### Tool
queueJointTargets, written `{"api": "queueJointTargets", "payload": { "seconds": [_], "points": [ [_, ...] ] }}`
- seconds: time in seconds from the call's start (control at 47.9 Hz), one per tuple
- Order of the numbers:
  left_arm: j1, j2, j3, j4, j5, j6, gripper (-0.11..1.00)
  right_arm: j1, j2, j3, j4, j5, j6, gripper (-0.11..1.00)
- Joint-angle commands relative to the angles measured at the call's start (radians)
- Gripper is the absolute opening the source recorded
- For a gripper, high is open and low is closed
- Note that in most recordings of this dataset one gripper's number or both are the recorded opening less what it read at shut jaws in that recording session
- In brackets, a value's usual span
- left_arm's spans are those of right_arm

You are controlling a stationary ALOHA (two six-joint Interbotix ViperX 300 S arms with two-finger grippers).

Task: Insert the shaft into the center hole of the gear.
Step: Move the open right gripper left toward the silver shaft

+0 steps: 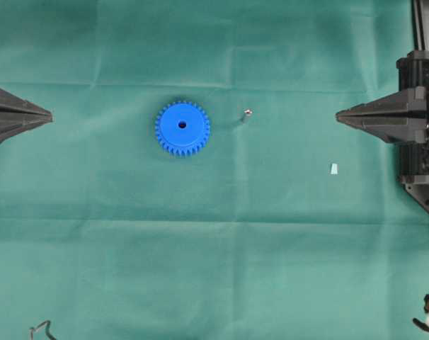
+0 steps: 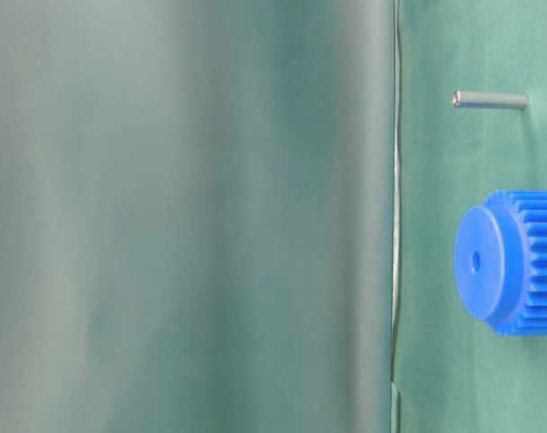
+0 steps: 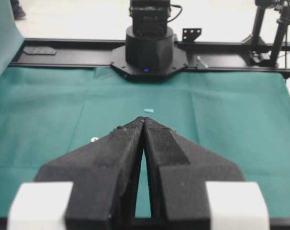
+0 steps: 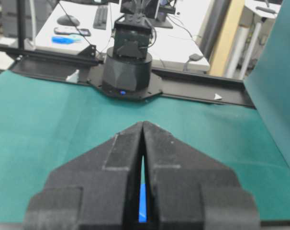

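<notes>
While both tools, left tool and right tool, sit pressed together at opposite tabletop edges, the shaft stands uninserted beside the gear.

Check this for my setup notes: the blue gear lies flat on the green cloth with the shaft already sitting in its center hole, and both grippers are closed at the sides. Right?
Not quite. The shaft is not in the center hole; it stands upright on the green cloth apart from the gear, as the overhead view shows, and the hole is empty. The rest holds: the left gripper and right gripper are closed at the sides.
</notes>
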Motion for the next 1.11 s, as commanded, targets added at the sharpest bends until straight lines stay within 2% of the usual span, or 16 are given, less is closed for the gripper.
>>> {"api": "queueJointTargets", "payload": {
  "seconds": [0.0, 0.334, 0.668, 0.773, 1.002, 1.044, 1.086],
  "points": [
    [-0.005, 0.008, -0.043, 0.014, 0.008, -0.003, 0.00, -0.003, 0.008, -0.021, 0.002, -0.002, 0.005, 0.02],
    [-0.005, 0.008, -0.054, 0.015, 0.026, 0.000, 0.00, -0.038, 0.028, -0.106, 0.018, 0.120, 0.009, 0.02],
    [-0.003, 0.008, -0.054, 0.015, 0.038, -0.002, 0.00, -0.098, 0.209, -0.170, 0.028, 0.149, 0.011, 0.04],
    [-0.003, 0.008, -0.054, 0.015, 0.040, -0.002, 0.00, -0.124, 0.282, -0.179, 0.038, 0.140, 0.011, 0.18],
    [-0.005, 0.011, -0.054, 0.015, 0.043, -0.003, 0.00, -0.195, 0.485, -0.206, 0.041, 0.118, 0.009, 0.84],
    [-0.005, 0.012, -0.052, 0.015, 0.044, -0.003, 0.00, -0.204, 0.525, -0.209, 0.041, 0.115, 0.009, 0.91],
    [-0.005, 0.012, -0.054, 0.015, 0.044, -0.003, 0.00, -0.212, 0.563, -0.210, 0.043, 0.109, 0.009, 0.92]
  ]
}}
